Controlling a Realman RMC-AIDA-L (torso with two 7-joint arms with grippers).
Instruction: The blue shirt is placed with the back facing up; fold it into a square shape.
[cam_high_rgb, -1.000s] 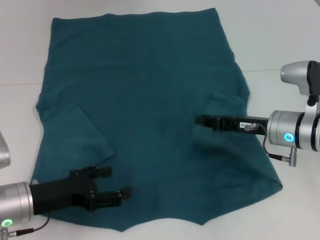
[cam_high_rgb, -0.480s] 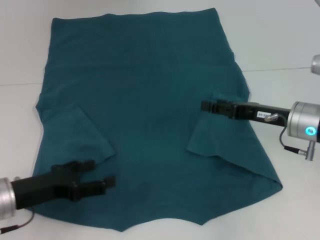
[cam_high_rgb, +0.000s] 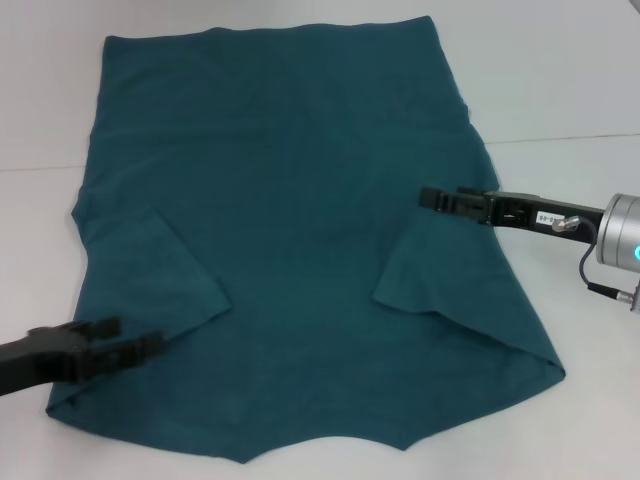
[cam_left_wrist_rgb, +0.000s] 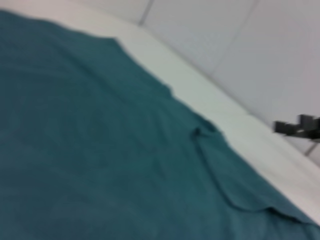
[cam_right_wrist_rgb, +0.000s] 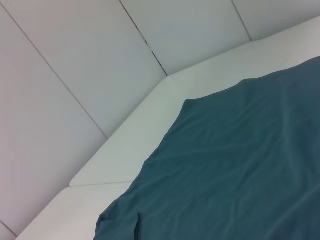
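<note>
I'm looking down at a plain white bench (cam_high_rgb: 560, 90) with a thin seam line running across it, and from the right wrist view I can see pale panelled walls (cam_right_wrist_rgb: 75, 60) meeting the bench's far edge, their joints showing as dark thin lines. The blue shirt (cam_high_rgb: 290, 220) lies spread flat across the middle of the bench, plain side up, hem toward the far side and neckline curve at the near edge. Both short sleeves are folded inward onto the body: the left sleeve (cam_high_rgb: 150, 265) lies as a flap near the left edge, the right sleeve (cam_high_rgb: 440, 265) as a flap near the right edge. The cloth shows light wrinkles only.

My left pincer (cam_high_rgb: 135, 347) sits low at the near left corner, over the shirt's edge just below the folded left sleeve; its fingers are wide apart and hold nothing. My right pincer (cam_high_rgb: 430, 197) reaches in from the right, over the top of the folded right sleeve; its fingers are wide apart. In the left wrist view it shows far off (cam_left_wrist_rgb: 297, 127) beyond the shirt.
</note>
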